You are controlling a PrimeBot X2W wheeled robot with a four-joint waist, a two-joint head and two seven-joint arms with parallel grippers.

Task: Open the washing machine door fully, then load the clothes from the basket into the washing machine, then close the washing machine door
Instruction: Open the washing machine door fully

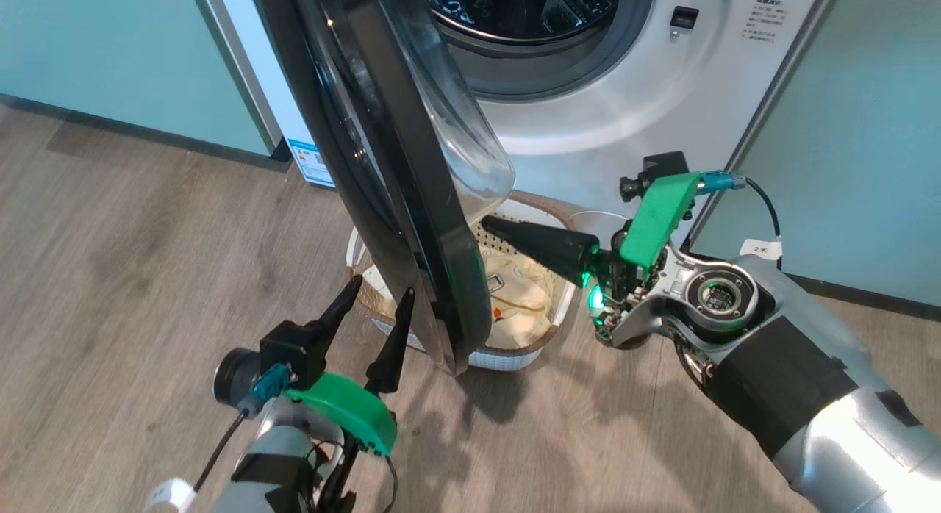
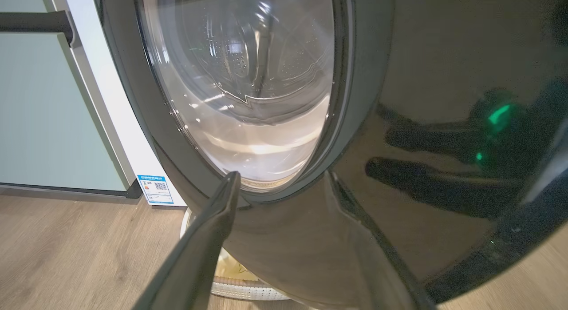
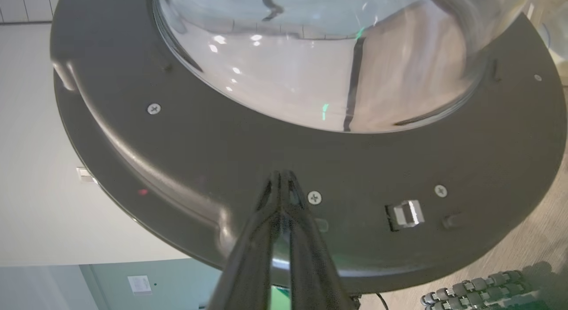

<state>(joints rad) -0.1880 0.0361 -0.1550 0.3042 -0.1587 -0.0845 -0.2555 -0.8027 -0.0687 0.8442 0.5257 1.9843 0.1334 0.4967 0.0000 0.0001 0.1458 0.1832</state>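
Washing machine door (image 1: 412,204) stands part-way open, hanging over the basket (image 1: 514,360) on the floor before the washing machine (image 1: 625,116). I hold the right gripper (image 1: 491,225), jaws pressed together, at its inner face, I judge to push it wider. The left gripper (image 1: 382,289), jaws spread, hovers by the outer face. The clothes (image 1: 522,300) lie in the basket.

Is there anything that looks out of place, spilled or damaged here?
Nothing is spilled or visibly damaged. One oddity: the basket with the clothes stands under the partly open washing machine door, whose lower edge hangs over it.
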